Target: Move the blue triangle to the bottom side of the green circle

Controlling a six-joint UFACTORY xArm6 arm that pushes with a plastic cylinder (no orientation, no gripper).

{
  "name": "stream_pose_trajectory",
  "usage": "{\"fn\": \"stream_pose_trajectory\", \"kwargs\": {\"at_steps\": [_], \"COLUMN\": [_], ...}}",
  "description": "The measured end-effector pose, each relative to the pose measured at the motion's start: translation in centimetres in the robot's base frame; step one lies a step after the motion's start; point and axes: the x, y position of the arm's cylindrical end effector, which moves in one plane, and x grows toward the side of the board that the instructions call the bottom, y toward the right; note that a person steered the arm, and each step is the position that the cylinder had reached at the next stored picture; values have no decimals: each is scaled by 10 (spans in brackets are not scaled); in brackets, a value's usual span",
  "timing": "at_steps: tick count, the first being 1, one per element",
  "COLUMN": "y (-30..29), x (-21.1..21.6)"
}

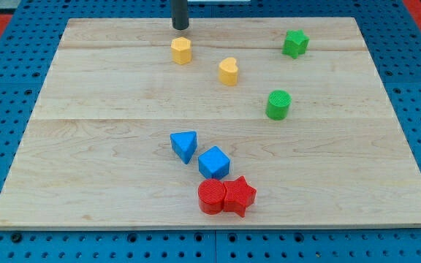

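Note:
The blue triangle [185,145] lies on the wooden board [86,109] a little below the middle, left of centre. The green circle [278,104] stands up and to the right of it, well apart. My tip [180,28] is near the view's top edge of the board, just above the yellow hexagon block [181,50], far from the blue triangle.
A blue cube [213,162] touches the triangle's lower right. A red circle [212,196] and a red star [239,196] sit together below that. A yellow heart [229,71] lies right of the hexagon. A green star [295,43] is at the top right.

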Motion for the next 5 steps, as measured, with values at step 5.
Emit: {"fn": "stream_pose_trajectory", "kwargs": {"at_steps": [5], "y": [-82], "x": [30]}}
